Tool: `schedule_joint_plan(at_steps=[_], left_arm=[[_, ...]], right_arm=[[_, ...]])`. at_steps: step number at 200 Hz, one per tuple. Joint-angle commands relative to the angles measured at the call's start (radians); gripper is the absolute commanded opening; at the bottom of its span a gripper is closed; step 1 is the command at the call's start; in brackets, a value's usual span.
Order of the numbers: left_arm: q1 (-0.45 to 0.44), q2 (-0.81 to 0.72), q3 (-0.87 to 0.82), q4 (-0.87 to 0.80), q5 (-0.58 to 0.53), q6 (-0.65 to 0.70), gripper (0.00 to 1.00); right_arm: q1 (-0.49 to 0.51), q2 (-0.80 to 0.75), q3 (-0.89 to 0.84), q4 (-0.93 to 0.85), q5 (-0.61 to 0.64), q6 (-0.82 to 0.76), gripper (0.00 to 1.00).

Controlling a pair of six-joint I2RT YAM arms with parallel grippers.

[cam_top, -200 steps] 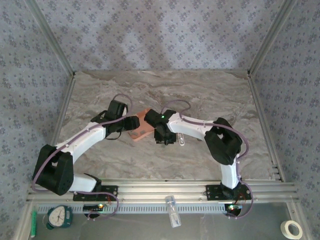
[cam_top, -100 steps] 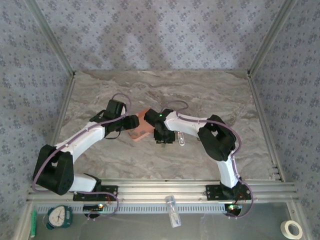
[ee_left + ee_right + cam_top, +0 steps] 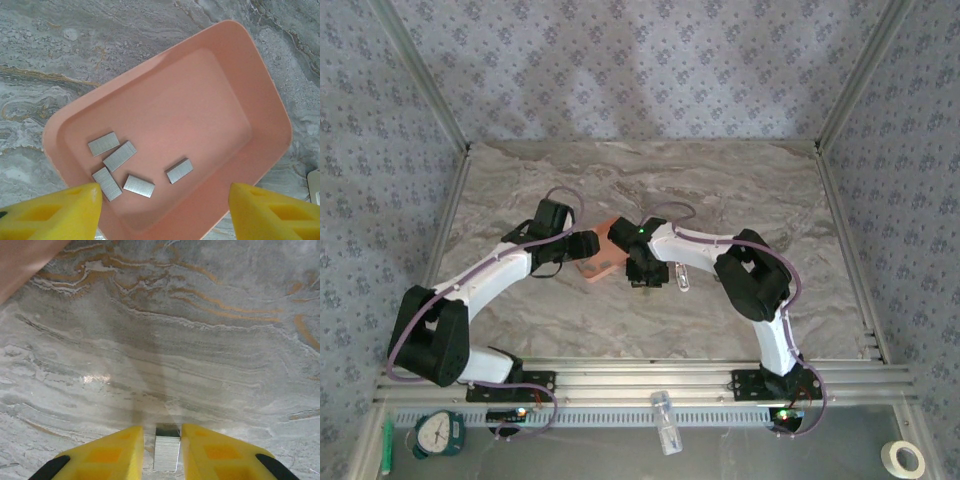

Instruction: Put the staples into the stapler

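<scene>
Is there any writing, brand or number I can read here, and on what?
None can be read.
The dial of the small clock at the near edge has marks, too small to read.
The pink tray and staples bear no print.

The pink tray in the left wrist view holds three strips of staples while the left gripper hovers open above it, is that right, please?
Not quite: the left wrist view shows five strips of staples in the pink tray, not three. The left gripper does hover open above it.
</scene>
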Motion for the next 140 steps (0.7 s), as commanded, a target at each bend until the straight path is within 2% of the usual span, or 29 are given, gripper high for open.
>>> schedule_joint_plan(at_steps=[1, 41, 107, 140], left_arm=[[0.008, 0.004, 0.018, 0.009, 0.019, 0.007, 0.67], [0.007, -0.001, 0.015, 0.009, 0.017, 0.009, 0.67], [0.007, -0.015, 0.004, 0.010, 0.013, 0.005, 0.67], [0.008, -0.024, 0.001, 0.010, 0.009, 0.010, 0.67]], right_arm=[[0.000, 0.024, -0.009, -0.018, -0.004, -0.008, 0.28], [0.006, 0.034, 0.003, -0.055, 0.014, -0.017, 0.31], [0.020, 0.063, 0.024, -0.079, 0.027, -0.027, 0.27], [0.018, 0.079, 0.046, -0.083, 0.039, -0.040, 0.29]])
